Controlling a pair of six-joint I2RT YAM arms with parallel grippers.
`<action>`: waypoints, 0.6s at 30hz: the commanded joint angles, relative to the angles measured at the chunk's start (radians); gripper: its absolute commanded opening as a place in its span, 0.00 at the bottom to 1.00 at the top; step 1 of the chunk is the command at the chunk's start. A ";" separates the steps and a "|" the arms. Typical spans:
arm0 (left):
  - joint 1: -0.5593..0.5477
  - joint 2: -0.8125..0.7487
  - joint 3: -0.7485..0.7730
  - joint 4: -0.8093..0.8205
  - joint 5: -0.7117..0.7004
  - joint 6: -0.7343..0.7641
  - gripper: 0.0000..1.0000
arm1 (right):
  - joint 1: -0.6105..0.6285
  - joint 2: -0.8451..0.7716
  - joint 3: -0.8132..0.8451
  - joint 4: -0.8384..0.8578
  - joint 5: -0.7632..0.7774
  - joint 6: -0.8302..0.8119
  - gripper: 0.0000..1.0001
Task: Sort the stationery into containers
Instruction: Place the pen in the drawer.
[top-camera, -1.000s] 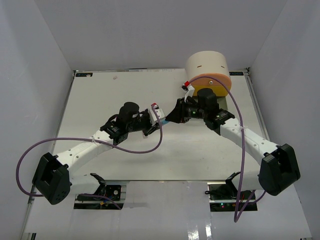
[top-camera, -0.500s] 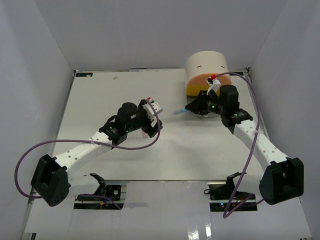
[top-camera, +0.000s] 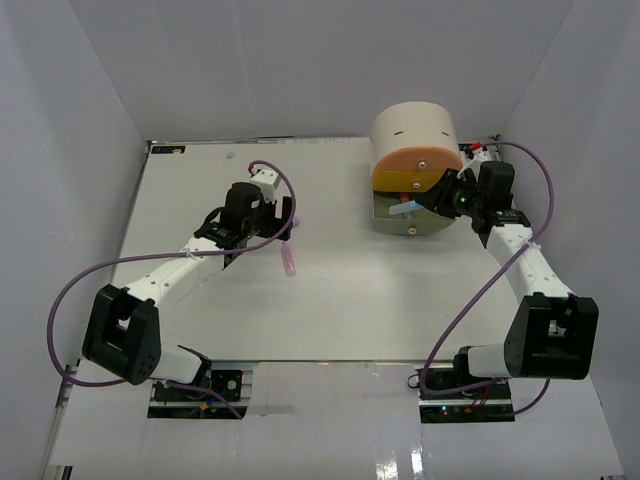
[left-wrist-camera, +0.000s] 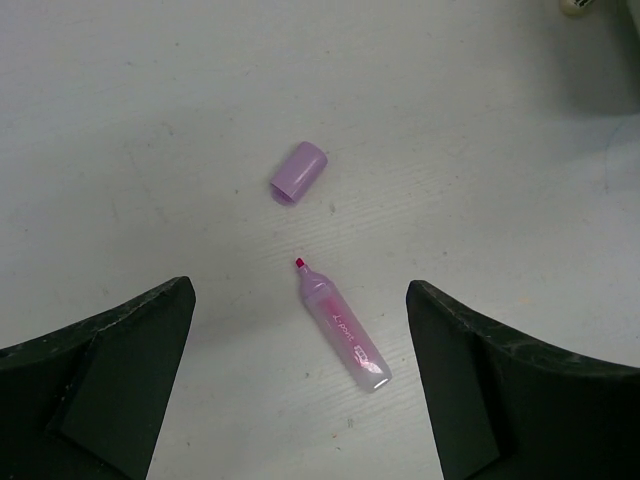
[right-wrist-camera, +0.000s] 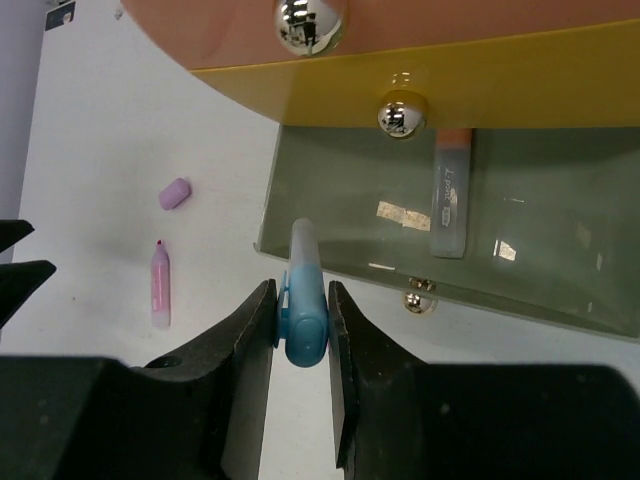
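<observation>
One blue marker (right-wrist-camera: 303, 300) clamped in right jaws, long axis aimed into green drawer (right-wrist-camera: 350, 180); left jaws gape wide.

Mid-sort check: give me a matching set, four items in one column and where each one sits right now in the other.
Items:
1. blue marker
2. pink marker
3. purple cap
4. orange-capped marker

Places:
A. lying inside the green drawer
B. on the table, tip bare
C. gripped by the right end effector, pointing over the green drawer's rim
D. loose on the table, apart from any marker

Pairs: 1-C, 2-B, 3-D, 4-A
</observation>
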 joint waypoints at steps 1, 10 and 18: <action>0.003 -0.019 0.033 -0.024 -0.035 -0.060 0.98 | -0.001 0.042 0.080 0.011 -0.007 -0.028 0.08; 0.003 -0.029 0.032 -0.036 -0.076 -0.053 0.98 | -0.001 0.171 0.154 0.011 0.020 -0.040 0.19; 0.003 -0.042 0.030 -0.041 -0.090 -0.057 0.98 | -0.001 0.214 0.185 -0.018 0.123 -0.054 0.36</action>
